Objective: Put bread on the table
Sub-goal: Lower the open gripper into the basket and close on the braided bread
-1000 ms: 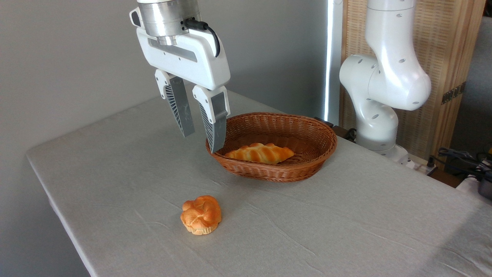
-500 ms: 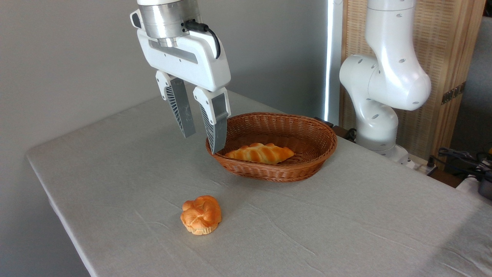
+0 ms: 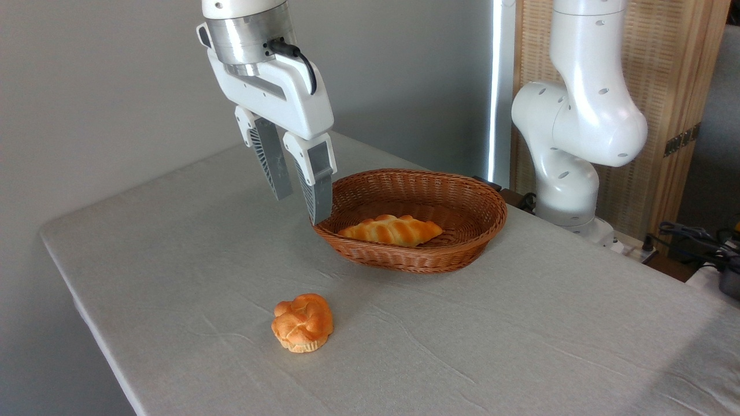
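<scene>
The bread (image 3: 391,230), a long braided golden-orange loaf, lies inside the brown wicker basket (image 3: 457,254) on the table (image 3: 191,248). My gripper (image 3: 301,208) hangs open in the air above the basket's left rim, to the left of the loaf and well clear of it. Its fingers (image 3: 318,193) point downward with nothing between them.
A small round knotted bun (image 3: 303,322) sits on the cloth near the front, left of centre. The arm's white base (image 3: 569,190) stands behind the table at the right, beside a wooden screen (image 3: 665,104). Cables (image 3: 694,237) lie at the far right edge.
The gripper has turned slightly about its vertical axis, lowered a little and shifted left. The loaf, basket and bun have not moved.
</scene>
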Available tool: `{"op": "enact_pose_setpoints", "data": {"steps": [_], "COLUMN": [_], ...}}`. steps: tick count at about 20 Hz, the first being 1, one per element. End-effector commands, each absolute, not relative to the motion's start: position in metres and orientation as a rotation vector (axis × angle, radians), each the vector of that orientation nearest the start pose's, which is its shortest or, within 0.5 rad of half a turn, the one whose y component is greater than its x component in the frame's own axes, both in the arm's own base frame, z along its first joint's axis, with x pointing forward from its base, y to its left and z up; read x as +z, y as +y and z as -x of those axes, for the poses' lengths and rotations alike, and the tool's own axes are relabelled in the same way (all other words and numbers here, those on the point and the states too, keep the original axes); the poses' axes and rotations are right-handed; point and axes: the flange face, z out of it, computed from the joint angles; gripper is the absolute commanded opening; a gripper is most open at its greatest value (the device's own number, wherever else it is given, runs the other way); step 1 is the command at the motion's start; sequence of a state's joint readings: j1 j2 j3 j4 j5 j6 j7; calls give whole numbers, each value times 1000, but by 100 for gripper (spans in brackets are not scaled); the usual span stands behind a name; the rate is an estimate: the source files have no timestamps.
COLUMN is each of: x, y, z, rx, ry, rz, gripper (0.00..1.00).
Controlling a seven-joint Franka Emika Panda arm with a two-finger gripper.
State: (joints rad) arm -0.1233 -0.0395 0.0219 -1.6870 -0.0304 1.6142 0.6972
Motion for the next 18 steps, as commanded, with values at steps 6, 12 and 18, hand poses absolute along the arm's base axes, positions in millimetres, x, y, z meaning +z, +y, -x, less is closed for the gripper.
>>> {"op": "enact_pose_setpoints", "data": {"steps": [6, 12, 18], "x": [536, 461, 437], "y": [-102, -144, -135], "z": [-439, -400, -393], "rx": [33, 294, 385], "ry": [1506, 1698, 1728], "rz": [2834, 2583, 2481], "gripper": [100, 100, 100]}}
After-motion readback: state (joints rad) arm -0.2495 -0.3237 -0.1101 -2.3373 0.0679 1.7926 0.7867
